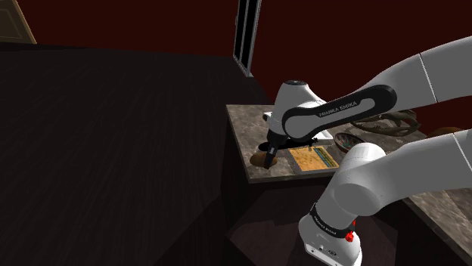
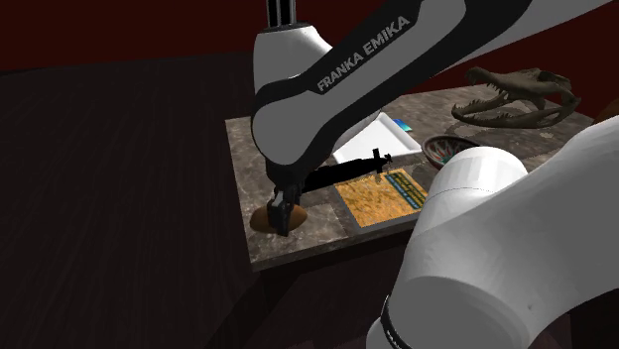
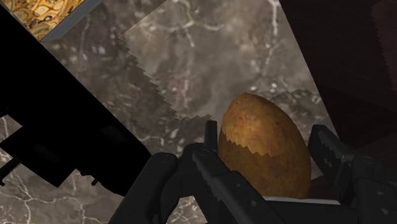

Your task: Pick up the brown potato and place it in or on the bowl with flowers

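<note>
Here, the black gripper (image 3: 264,133) stood open astride the brown potato (image 3: 267,159), near the corner of the marble-patterned tabletop (image 3: 191,57). Firm, fairly light and rounded, it would probably take a squeeze best across its narrow middle. Its egg-shaped skin looked mottled golden-brown with reddish flecks.

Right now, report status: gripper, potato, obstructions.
Gripper down at brown potato, grip unconfirmed. Potato on marble counter, near its corner. Flat orange item and black object lie between it and flowered bowl.
</note>
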Robot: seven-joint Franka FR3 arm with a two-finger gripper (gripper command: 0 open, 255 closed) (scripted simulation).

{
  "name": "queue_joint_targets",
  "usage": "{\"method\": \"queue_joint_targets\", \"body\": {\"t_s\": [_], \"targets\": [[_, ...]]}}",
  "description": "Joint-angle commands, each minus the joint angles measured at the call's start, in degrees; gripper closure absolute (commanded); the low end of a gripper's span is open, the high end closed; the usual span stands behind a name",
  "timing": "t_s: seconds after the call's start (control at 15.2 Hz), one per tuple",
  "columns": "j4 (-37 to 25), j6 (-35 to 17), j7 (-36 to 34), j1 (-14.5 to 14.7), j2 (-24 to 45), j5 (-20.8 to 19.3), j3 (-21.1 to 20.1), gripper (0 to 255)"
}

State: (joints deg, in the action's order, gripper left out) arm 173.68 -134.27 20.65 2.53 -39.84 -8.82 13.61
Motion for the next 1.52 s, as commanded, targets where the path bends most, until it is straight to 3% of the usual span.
{"method": "queue_joint_targets", "body": {"t_s": [0.0, 0.4, 1.45], "targets": [[0.00, 0.00, 0.00, 0.00, 0.00, 0.00, 0.00, 255], [0.01, -0.02, 0.00, 0.00, 0.00, 0.00, 0.00, 255], [-8.00, 17.87, -0.49, 0.42, -9.96, 1.77, -2.22, 255]]}}
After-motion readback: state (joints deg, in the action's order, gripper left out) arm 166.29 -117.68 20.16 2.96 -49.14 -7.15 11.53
